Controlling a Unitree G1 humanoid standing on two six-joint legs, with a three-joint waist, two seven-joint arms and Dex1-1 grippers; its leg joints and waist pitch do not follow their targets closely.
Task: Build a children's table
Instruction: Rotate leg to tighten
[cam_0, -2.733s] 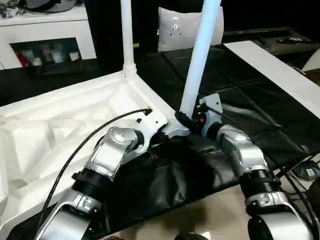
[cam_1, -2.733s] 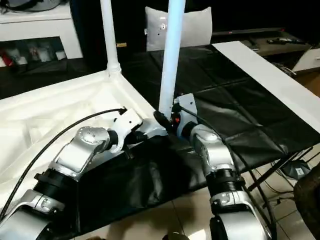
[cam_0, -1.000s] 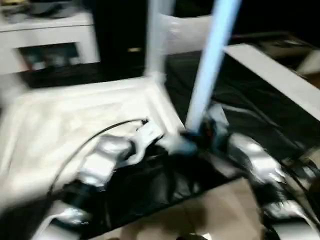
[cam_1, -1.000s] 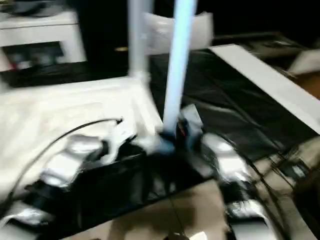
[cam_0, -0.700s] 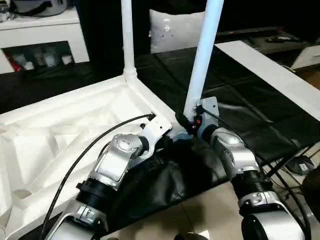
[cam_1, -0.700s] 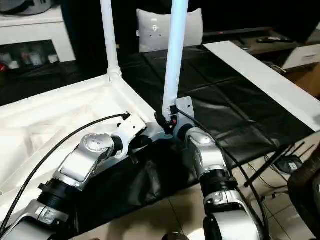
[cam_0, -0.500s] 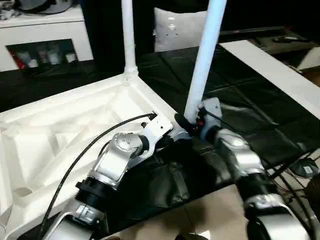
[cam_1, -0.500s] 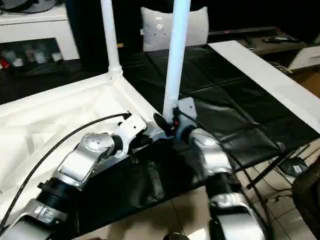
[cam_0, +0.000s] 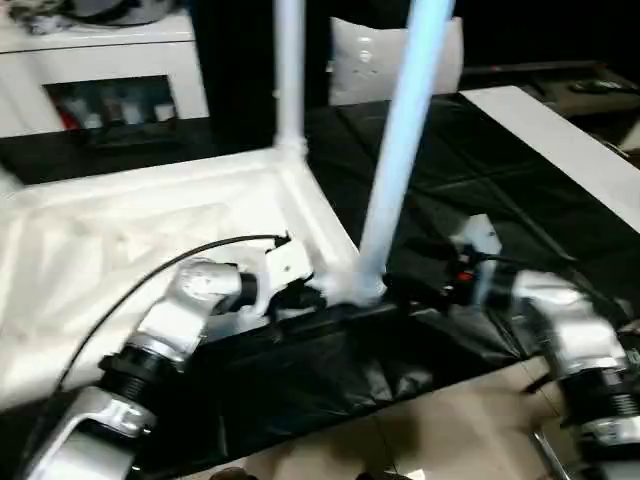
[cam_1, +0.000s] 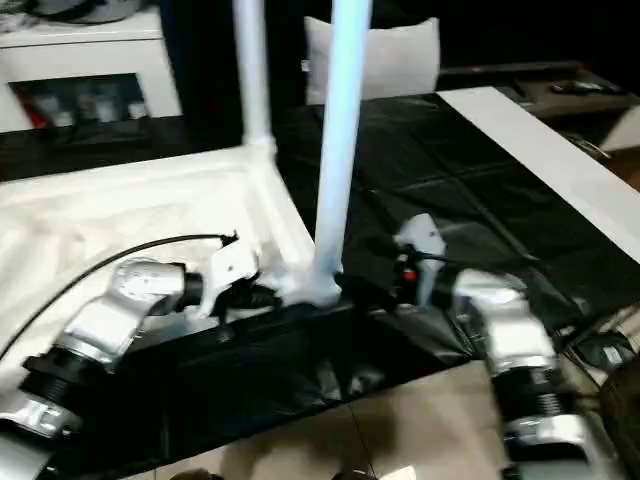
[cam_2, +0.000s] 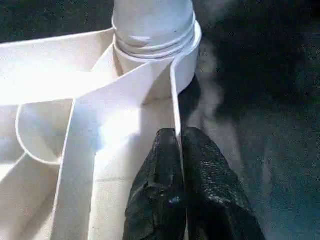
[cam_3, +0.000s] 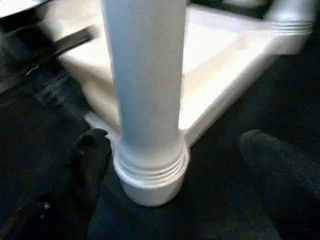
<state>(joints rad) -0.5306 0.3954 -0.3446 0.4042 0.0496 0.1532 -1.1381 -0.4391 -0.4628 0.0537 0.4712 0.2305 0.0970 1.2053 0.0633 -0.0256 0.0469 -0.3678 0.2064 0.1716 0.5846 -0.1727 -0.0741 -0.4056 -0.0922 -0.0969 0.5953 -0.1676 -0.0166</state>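
While I am watching through the head camera, the children's table (cam_0: 150, 240) is lying upside down on the black-covered worktop (cam_0: 520, 230), its ribbed underside facing up. Two white legs are standing upright in its corner sockets: the near leg (cam_0: 400, 150) at the corner closest to me and the far leg (cam_0: 290, 80) at the corner behind it. My left hand (cam_2: 179, 145) is sitting at the near edge of the tabletop, just beside the near socket, and in the left wrist view its two black fingers (cam_2: 162, 165) are pressed together on the thin white rim wall that is running up to the socket. My right hand (cam_3: 170, 165) is sitting on the other side of the near leg, its fingers (cam_3: 92, 155) spread wide, one on each side of the socket and apart from it, gripping nothing. Behind the worktop a white cushion (cam_0: 395, 60) is leaning upright, a white cabinet (cam_0: 100, 70) is standing off to the left, and a long white board (cam_0: 560, 140) is lying along the worktop's right side.
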